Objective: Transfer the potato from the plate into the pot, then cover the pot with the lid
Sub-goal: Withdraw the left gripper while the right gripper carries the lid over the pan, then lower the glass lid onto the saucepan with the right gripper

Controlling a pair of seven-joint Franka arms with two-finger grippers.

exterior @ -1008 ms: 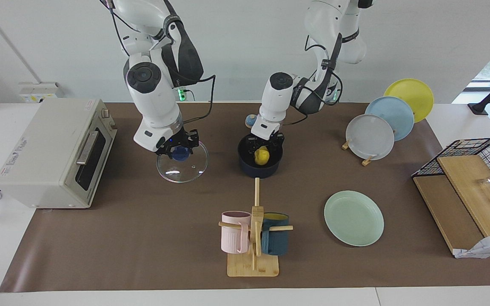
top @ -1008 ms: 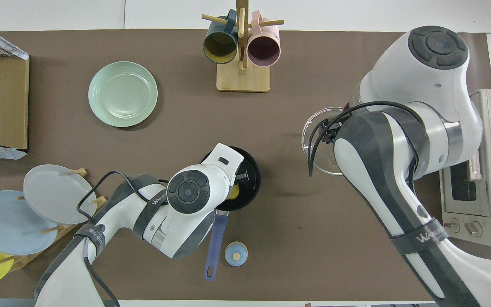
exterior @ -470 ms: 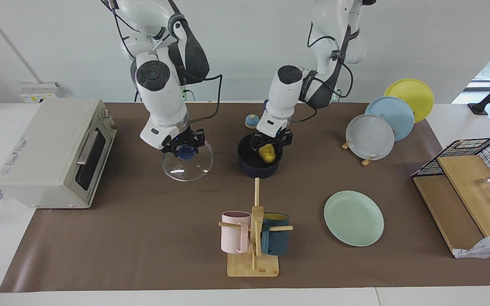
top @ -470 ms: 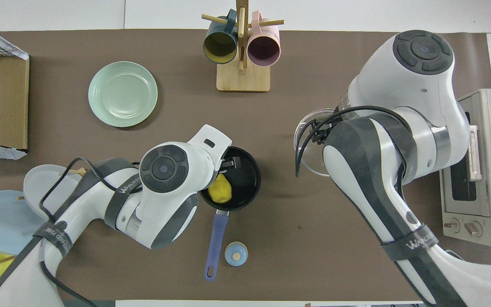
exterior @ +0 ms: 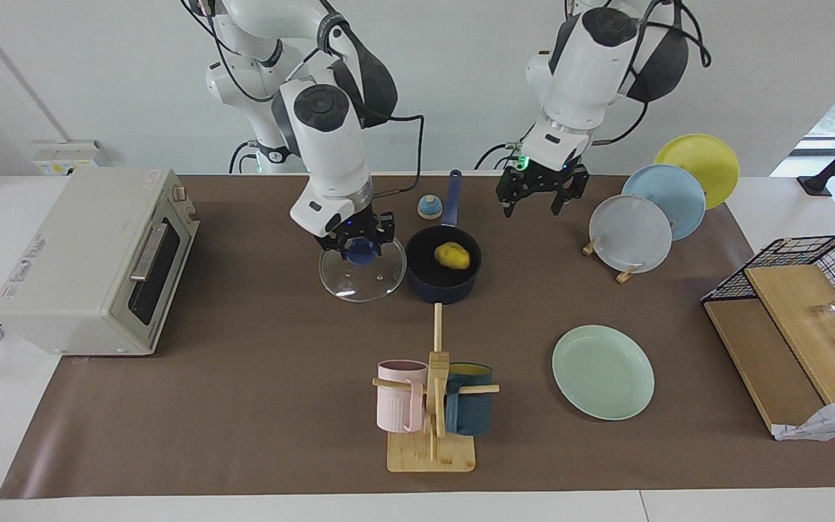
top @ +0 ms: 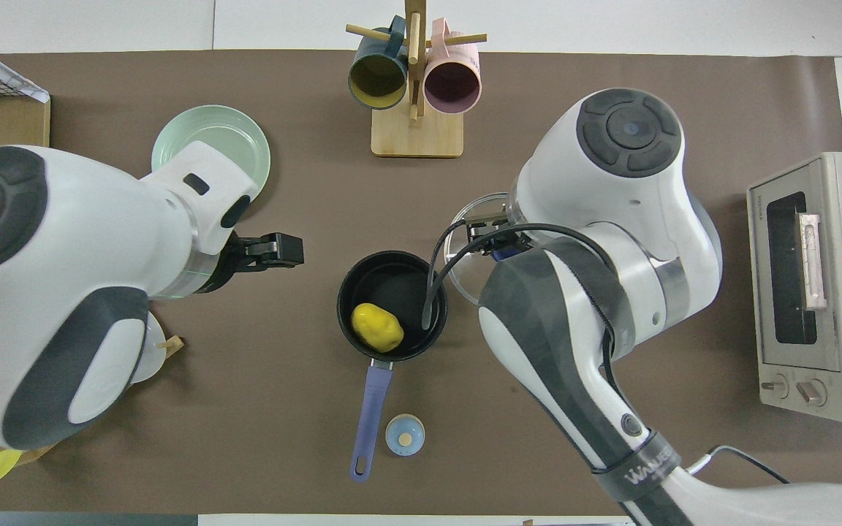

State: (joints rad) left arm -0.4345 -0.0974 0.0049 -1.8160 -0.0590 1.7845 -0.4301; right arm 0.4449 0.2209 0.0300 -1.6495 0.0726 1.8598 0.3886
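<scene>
The yellow potato [exterior: 452, 255] lies inside the navy pot [exterior: 443, 288], also in the overhead view [top: 376, 326], where the pot [top: 410, 281] shows its blue handle pointing toward the robots. My right gripper [exterior: 356, 245] is shut on the blue knob of the glass lid [exterior: 362, 279] and holds it right beside the pot, toward the right arm's end. The lid's edge [top: 461, 245] peeks out from under that arm. My left gripper [exterior: 542, 190] is open and empty, raised over the table between the pot and the plate rack, also in the overhead view [top: 275, 250]. The mint plate [exterior: 603, 371] lies empty.
A toaster oven [exterior: 91, 261] stands at the right arm's end. A mug rack [exterior: 432, 406] stands farther from the robots than the pot. A small bell [exterior: 428, 207] sits by the pot handle. A plate rack [exterior: 649, 210] and a wire basket [exterior: 802, 290] stand at the left arm's end.
My left gripper let go of the potato in the pot, then rose and drew away toward the plate rack. My right gripper carried the lid sideways up to the pot.
</scene>
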